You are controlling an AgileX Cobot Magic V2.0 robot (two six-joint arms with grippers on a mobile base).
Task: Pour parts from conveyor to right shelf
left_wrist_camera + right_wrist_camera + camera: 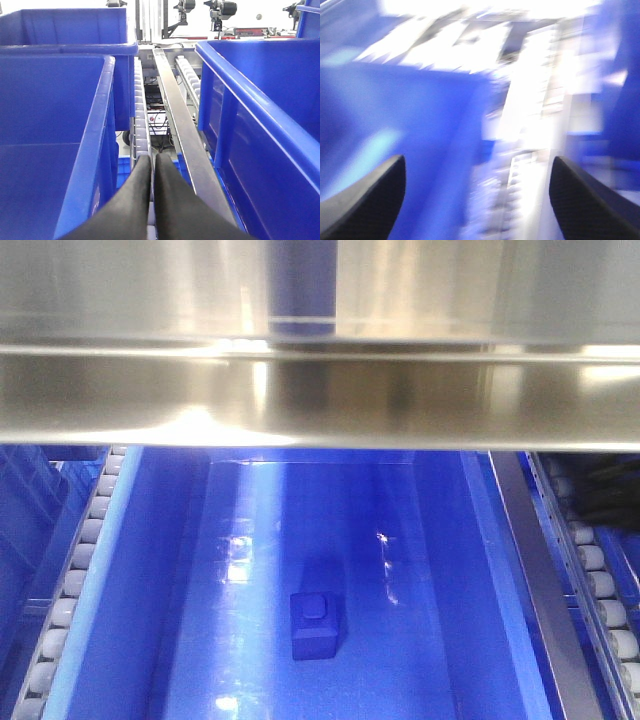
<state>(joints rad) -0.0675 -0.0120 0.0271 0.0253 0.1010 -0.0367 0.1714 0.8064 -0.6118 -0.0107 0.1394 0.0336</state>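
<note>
A small blue block with one stud point(318, 625), the part, lies on the floor of a large blue bin point(180, 570) that sits on the right shelf point(320, 400), under a shiny steel crossbar. The conveyor is out of view. In the left wrist view my left gripper point(152, 159) is shut with nothing between its black fingers, hanging over a roller rail point(141, 120) between two blue bins. The right wrist view is badly blurred. My right gripper point(477, 172) is open and empty, with a blue bin point(405, 130) on its left and a white roller rail point(540, 105) ahead.
White roller rails point(75, 580) run along both sides of the bin. A steel divider strip point(182, 125) lies between the left bin point(55, 130) and the right bin point(260, 100). Cables and equipment show below the rack.
</note>
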